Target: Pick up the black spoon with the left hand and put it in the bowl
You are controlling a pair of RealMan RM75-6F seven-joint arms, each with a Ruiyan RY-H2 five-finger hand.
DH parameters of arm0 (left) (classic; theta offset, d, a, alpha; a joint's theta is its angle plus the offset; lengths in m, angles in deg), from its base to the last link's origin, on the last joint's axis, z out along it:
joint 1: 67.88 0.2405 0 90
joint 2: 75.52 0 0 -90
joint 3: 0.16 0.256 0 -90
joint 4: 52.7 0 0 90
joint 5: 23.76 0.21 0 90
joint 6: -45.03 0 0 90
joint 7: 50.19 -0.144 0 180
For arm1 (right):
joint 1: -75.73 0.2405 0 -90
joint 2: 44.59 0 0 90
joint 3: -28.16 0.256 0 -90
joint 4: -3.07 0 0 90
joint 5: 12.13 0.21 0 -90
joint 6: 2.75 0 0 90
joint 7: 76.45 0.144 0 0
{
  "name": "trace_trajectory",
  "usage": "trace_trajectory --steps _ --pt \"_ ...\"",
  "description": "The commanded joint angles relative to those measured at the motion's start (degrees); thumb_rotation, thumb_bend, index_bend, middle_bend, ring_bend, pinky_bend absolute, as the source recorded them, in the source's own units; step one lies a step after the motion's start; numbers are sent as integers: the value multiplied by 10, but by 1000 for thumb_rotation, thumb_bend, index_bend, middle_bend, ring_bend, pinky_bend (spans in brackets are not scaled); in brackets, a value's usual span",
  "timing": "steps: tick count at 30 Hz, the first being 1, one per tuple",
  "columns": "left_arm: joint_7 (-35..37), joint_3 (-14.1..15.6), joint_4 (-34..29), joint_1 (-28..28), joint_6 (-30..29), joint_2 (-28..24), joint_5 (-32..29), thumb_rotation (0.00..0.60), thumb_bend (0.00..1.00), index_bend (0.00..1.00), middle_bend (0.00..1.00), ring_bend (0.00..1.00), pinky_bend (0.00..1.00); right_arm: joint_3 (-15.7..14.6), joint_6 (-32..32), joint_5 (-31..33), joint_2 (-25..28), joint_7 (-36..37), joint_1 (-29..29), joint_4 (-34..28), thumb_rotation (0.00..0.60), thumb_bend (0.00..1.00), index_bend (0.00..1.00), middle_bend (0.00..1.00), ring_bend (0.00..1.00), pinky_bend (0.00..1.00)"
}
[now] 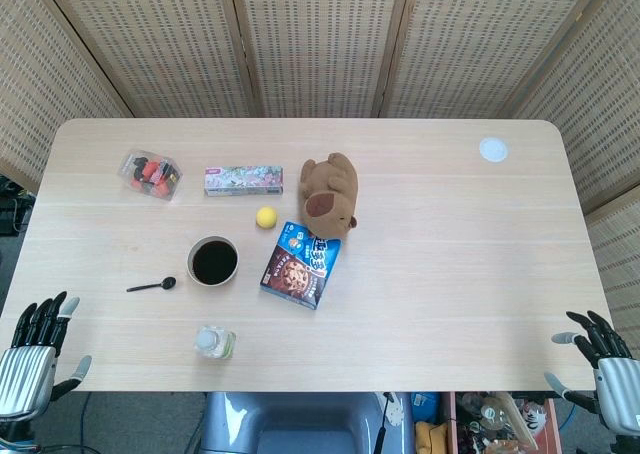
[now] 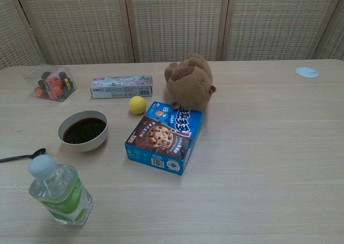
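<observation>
The black spoon (image 1: 153,286) lies flat on the table left of the bowl, its head toward the bowl; in the chest view the black spoon (image 2: 22,156) reaches the left edge of the picture. The bowl (image 1: 213,261) is white with a dark inside, also seen as the bowl (image 2: 83,130). My left hand (image 1: 35,349) hangs open off the near left corner of the table, fingers spread, well short of the spoon. My right hand (image 1: 600,359) is open at the near right corner. Neither hand shows in the chest view.
A water bottle (image 1: 215,343) stands near the front edge below the bowl. A blue cookie box (image 1: 301,264), yellow ball (image 1: 265,217), brown plush toy (image 1: 331,194), long flat packet (image 1: 243,180), clear bag of snacks (image 1: 151,173) and a white disc (image 1: 492,150) lie further off.
</observation>
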State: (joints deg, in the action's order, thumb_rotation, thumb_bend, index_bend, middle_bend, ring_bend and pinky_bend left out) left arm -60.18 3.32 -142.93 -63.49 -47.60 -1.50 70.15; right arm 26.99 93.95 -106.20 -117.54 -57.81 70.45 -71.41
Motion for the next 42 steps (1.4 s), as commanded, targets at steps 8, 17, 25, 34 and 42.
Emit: trace_trajectory --steps 8,17,25,34,42 --pt "-3 -7 2 -7 10 0 -8 600 323 0 0 0 0 0 -2 3 -1 1 -1 2 600 299 429 270 130 244" --pt "-16 -33 10 -39 51 2 -34 600 323 4 0 0 0 0 -2 9 -2 6 -4 7 600 299 429 270 130 244" --pt "-38 -62 26 -97 136 7 -74 600 331 219 0 0 0 1 -4 12 -4 9 -5 11 600 299 429 270 130 245" --pt "-55 -78 49 -154 239 24 -133 600 331 314 0 0 0 2 -6 20 -5 12 -10 14 600 299 429 270 130 245" --pt "-50 -97 117 -194 289 71 -178 600 331 363 0 0 0 3 -7 21 -6 13 -11 16 600 299 429 270 130 244"
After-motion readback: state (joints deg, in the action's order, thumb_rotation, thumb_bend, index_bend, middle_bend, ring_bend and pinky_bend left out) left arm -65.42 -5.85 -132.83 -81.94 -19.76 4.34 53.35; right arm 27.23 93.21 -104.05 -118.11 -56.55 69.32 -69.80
